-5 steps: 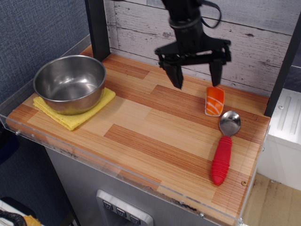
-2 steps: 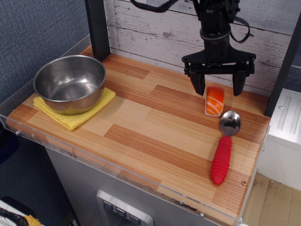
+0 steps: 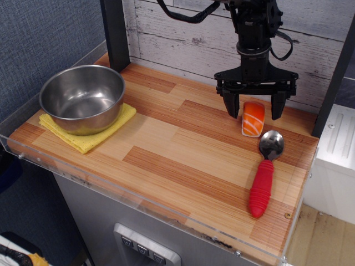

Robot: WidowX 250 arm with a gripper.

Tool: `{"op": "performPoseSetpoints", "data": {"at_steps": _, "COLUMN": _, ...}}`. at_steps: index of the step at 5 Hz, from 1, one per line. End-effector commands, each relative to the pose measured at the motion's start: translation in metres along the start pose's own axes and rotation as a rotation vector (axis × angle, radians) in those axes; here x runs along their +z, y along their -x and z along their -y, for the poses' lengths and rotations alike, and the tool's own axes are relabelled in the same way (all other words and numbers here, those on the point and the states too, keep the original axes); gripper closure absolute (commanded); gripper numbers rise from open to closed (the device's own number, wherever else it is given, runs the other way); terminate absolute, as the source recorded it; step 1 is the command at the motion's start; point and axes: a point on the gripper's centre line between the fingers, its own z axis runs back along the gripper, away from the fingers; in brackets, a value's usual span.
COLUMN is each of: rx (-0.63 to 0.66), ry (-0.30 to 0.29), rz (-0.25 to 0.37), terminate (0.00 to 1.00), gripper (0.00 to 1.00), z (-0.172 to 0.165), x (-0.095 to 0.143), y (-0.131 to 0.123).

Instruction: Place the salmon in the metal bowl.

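Observation:
The salmon (image 3: 253, 118) lies on the wooden counter at the right, orange top up on a white base. My gripper (image 3: 253, 109) is open and hangs straight over it, one finger on each side of its far end, low above the wood. The fingers do not touch the salmon. The metal bowl (image 3: 82, 98) stands at the far left on a yellow cloth (image 3: 89, 136), empty and far from the gripper.
A red-handled metal spoon (image 3: 264, 175) lies just in front of the salmon, its bowl nearly touching it. A black post (image 3: 115, 33) stands behind the bowl. A plank wall runs along the back. A clear guard rims the counter's front edge (image 3: 138, 202).
The gripper has moved right from the counter's middle back to over the salmon and come down, so its open fingers now straddle the piece. The salmon, the spoon and the bowl have not moved.

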Motion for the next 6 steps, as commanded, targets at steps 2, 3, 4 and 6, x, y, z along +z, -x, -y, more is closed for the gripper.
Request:
{"op": "performPoseSetpoints", "data": {"at_steps": 2, "rx": 0.063, "ry": -0.043, "rz": 0.053, "terminate": 0.00, "gripper": 1.00, "z": -0.012, "x": 0.016, "y": -0.004}}
{"op": "performPoseSetpoints", "data": {"at_steps": 3, "rx": 0.062, "ry": -0.049, "rz": 0.061, "terminate": 0.00, "gripper": 1.00, "z": -0.013, "x": 0.020, "y": -0.002}}
{"op": "performPoseSetpoints", "data": {"at_steps": 4, "rx": 0.058, "ry": -0.036, "rz": 0.073, "terminate": 0.00, "gripper": 1.00, "z": -0.015, "x": 0.027, "y": -0.004}}
{"op": "performPoseSetpoints", "data": {"at_steps": 6, "rx": 0.057, "ry": -0.012, "rz": 0.132, "terminate": 0.00, "gripper": 1.00, "z": -0.026, "x": 0.069, "y": -0.009}}
